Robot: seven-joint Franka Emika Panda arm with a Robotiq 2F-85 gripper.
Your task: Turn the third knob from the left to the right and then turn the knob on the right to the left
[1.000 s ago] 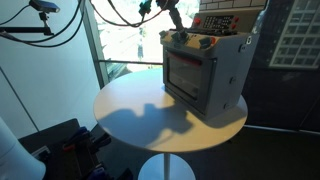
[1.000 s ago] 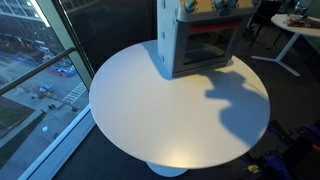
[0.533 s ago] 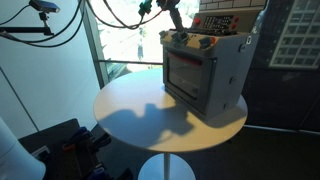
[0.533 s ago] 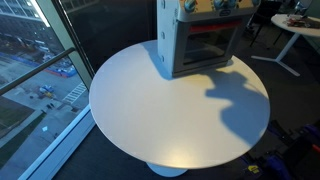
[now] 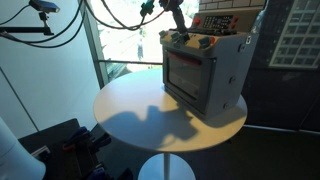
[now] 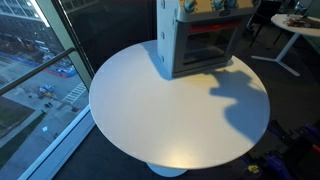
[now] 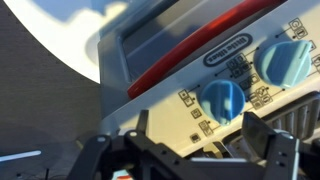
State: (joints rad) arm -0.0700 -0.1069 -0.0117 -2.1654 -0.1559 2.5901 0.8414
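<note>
Jaws spread wide and empty above the toy oven (image 5: pixel 205 70) on the round desk (image 5: pixel 125 105): closing on the wrong dial, or off-centre, could slip the grip or shove the light toy. In the wrist view one blue knob (image 7: pixel 222 98) lies just beyond the gap, right of centre, a second blue knob (image 7: pixel 284 62) farther right; which is third is unclear.

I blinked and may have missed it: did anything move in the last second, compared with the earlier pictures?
Yes, the gripper opened wide. The arm's shadow on the table seems to shift very slightly, hinting at a tiny arm move. The gripper is now open at the top of the toy oven, near its blue knobs. Oven and table stayed put.
</note>
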